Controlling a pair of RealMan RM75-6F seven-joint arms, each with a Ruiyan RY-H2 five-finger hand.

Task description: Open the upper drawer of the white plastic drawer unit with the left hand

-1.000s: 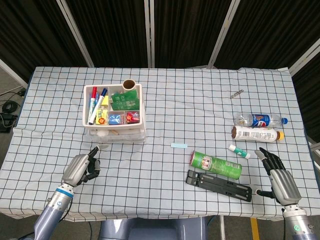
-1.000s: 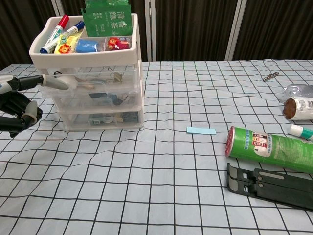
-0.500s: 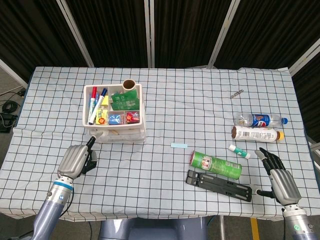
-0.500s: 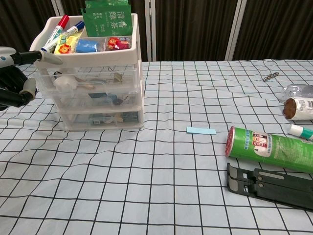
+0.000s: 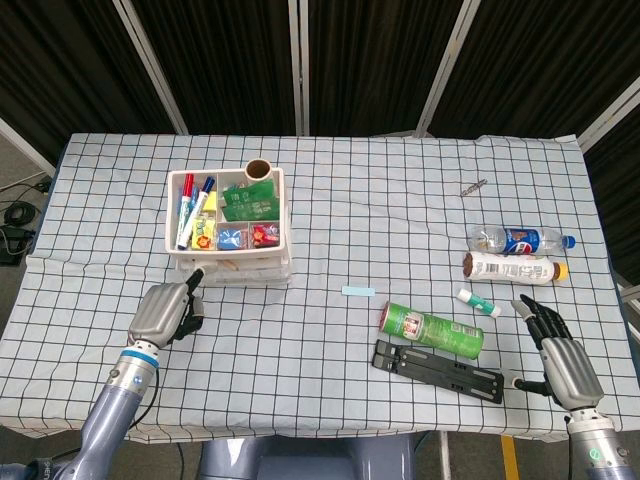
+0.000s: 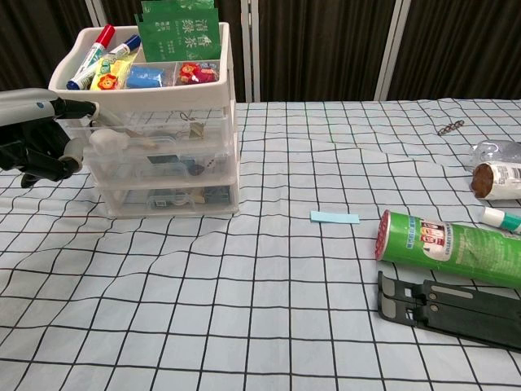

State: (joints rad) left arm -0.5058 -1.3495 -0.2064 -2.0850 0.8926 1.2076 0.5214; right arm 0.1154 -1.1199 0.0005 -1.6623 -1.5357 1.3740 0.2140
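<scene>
Left hand (image 6: 37, 138), fingers curled on nothing, touches the drawer unit (image 6: 155, 130) (green packet (image 6: 179, 32) reads 清綠茶).

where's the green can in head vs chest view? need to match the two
Head view: green can lies on its side right of centre, just above the black stand.
Chest view: same can at the right edge, partly cut off, again just above the black stand.
Shared landmark: the small blue slip on the checked cloth, to the can's upper left in both.
</scene>
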